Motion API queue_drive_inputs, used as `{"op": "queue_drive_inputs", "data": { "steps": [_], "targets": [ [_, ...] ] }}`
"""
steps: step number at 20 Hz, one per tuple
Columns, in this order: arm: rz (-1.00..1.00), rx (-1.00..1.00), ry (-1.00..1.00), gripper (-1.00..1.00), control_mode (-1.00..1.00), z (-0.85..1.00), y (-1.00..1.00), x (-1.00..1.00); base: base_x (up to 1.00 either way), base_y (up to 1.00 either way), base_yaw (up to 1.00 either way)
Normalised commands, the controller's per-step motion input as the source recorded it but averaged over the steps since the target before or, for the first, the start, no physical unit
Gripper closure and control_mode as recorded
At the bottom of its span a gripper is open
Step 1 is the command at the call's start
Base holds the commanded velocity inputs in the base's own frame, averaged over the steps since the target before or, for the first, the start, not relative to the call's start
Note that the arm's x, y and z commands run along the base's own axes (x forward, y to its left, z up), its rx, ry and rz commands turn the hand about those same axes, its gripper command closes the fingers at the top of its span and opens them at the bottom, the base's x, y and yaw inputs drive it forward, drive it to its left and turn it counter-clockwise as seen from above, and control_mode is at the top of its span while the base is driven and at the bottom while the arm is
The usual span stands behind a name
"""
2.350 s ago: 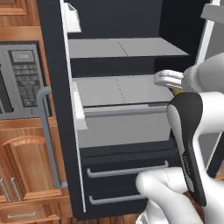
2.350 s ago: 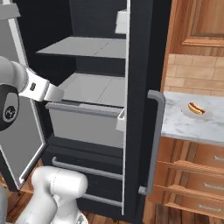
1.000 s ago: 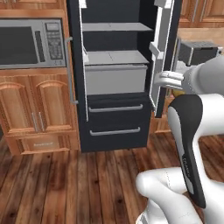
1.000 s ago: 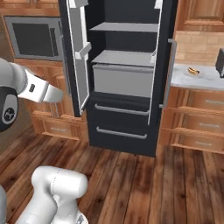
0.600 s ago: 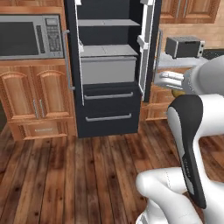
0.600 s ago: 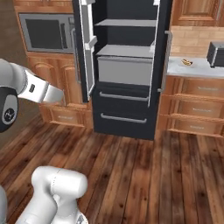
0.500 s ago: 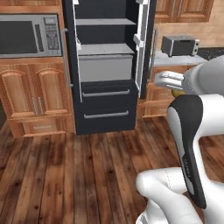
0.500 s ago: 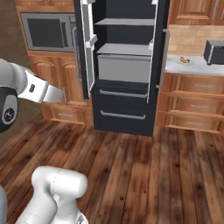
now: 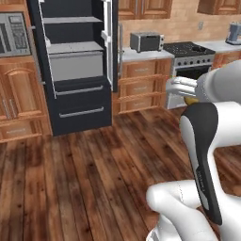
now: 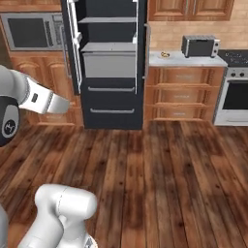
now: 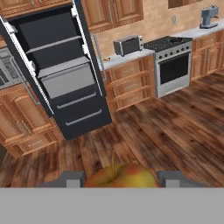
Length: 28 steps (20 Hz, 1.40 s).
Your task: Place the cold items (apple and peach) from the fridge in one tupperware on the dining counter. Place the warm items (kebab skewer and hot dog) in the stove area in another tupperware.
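we have backed farther from the open fridge point(image 9: 75, 66), now small at upper left, jaws clamped on the apple point(image 11: 120, 176) above dark wood floor point(image 10: 164, 169).

We see our arm point(image 9: 202, 155) rising from lower right in left base view, dark elbow joint up front, forearm bent back toward the right edge. In right base view the white wrist link point(image 10: 46, 101) juts from the left. Hand view: gripper point(image 11: 119, 178) w/ jaws partway closed, a fingertip each side of the apple point(image 11: 120, 176), gripping it.
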Motion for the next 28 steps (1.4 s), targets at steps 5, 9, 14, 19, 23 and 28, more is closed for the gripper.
{"op": "queue_drive_inputs", "data": {
  "steps": [5,9,14,19,23,28],
  "targets": [
    [0.0,0.0,0.0,1.0,1.0,0.0,0.0,0.0,-1.0,-0.28,-0.39],
    [0.0,0.0,0.0,1.0,1.0,0.0,0.0,0.0,-1.0,-0.32,-0.37],
    [0.0,0.0,0.0,1.0,1.0,0.0,0.0,0.0,-1.0,-0.44,-0.32],
    [0.0,0.0,0.0,1.0,1.0,0.0,0.0,0.0,-0.95,-0.83,-0.28],
    [0.0,0.0,0.0,1.0,1.0,0.0,0.0,0.0,-0.73,-1.0,-0.26],
    [0.0,0.0,0.0,1.0,1.0,0.0,0.0,0.0,-0.48,-1.0,-0.22]
  ]
}}
